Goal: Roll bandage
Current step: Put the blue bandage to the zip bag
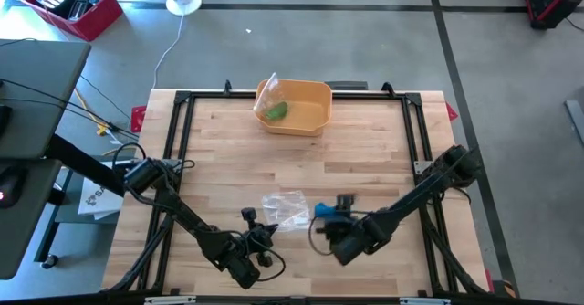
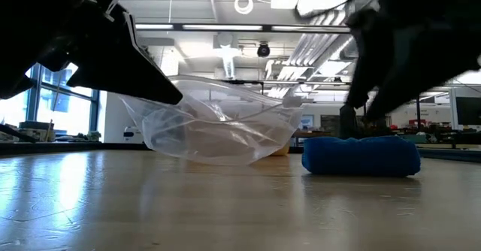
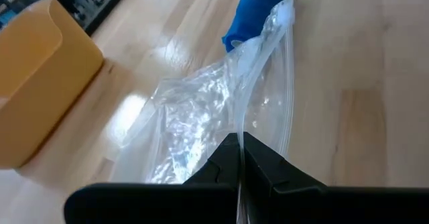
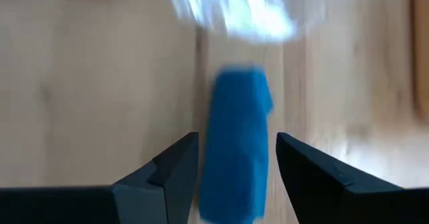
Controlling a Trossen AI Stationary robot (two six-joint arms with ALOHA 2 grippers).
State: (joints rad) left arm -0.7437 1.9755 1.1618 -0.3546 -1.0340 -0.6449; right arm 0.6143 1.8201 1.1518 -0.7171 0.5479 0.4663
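A blue rolled bandage (image 1: 323, 211) lies on the wooden table a little to the front of its middle, also seen as the blue bandage (image 2: 361, 155) lying flat in the low view. Just left of it sits a crumpled clear plastic bag (image 1: 286, 209), belly on the table. My left gripper (image 3: 240, 147) is shut on the bag's near-left edge. My right gripper (image 4: 238, 160) stands open over the bandage (image 4: 236, 130), one finger on each side; I see no touch. My left gripper pinches the bag's edge (image 3: 242, 127) between its two shut fingers, coming slanting down from the table's near-left side. That end (image 2: 174, 99) is held up off the wood, while the bag's belly (image 2: 218, 158) rests on the table, slack and crumpled.
An orange bin (image 1: 297, 106) stands at the far middle of the table, with a green item in a clear bag (image 1: 275, 110) inside. Bare wood lies between the bin and the bag. A black frame rail (image 1: 182, 131) runs round the table's edges.
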